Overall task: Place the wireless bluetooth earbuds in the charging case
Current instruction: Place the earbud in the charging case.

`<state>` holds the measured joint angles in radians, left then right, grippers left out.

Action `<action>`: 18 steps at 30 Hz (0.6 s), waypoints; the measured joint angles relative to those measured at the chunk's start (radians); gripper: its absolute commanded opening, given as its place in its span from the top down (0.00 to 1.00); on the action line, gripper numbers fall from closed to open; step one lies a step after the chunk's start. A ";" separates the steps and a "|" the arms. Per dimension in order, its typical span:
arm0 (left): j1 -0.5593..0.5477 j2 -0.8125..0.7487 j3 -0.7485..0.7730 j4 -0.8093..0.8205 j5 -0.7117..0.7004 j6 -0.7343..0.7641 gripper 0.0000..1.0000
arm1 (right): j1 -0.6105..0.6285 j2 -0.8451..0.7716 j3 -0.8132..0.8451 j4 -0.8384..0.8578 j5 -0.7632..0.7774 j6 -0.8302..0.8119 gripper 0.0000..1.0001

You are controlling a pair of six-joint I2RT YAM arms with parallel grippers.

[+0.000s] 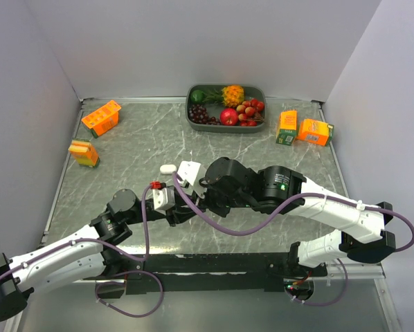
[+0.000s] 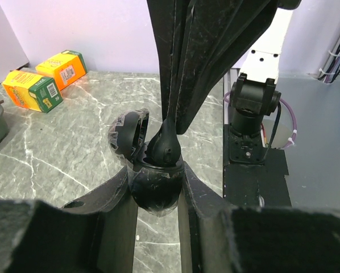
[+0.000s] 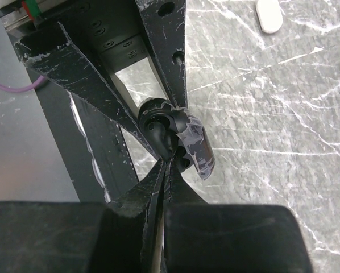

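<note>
The left gripper (image 2: pixel 156 190) is clenched on the black charging case (image 2: pixel 154 200), one finger pressed to each side of its rounded body, which it holds high over the grey marbled table (image 1: pixel 145 138). The case's lid (image 2: pixel 127 133) stands swung back to the left, leaving the mouth uncovered. From above, the right gripper (image 2: pixel 171 120) comes down with its fingers pinched together, and the black earbud (image 2: pixel 164 149) sits at their tips, its rounded body right at the mouth of the case. It appears to be gripped by its narrow upper end, though the dark fingers merge with it there. The right wrist view shows the same closed tips (image 3: pixel 166 163) against the case's rim. In the top view the meeting point is hidden under the right arm (image 1: pixel 262 187) and the wrists' white housings, with a purple cable (image 1: pixel 214 225) looping across. A white pill-shaped case (image 1: pixel 168 168) lies on the table just beyond the grippers. Well apart, along the far edge, stand a fruit tray (image 1: pixel 224 128), the left-hand cartons (image 1: pixel 101 117) and the right-hand cartons (image 1: pixel 315 131).
</note>
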<state>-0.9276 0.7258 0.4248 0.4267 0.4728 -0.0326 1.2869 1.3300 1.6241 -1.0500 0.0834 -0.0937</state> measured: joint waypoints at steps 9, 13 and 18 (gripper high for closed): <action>-0.010 0.005 0.000 0.000 -0.007 0.011 0.99 | 0.000 0.000 0.006 -0.006 0.002 0.010 0.78; -0.010 0.009 0.000 0.000 -0.008 0.014 0.99 | 0.000 0.000 0.011 -0.001 0.002 0.012 0.78; -0.013 0.016 0.000 0.000 -0.008 0.014 0.99 | 0.000 -0.001 0.011 0.004 0.003 0.017 0.73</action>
<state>-0.9405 0.7418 0.4248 0.4271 0.4644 -0.0189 1.2869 1.3293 1.6352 -1.0462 0.0868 -0.0769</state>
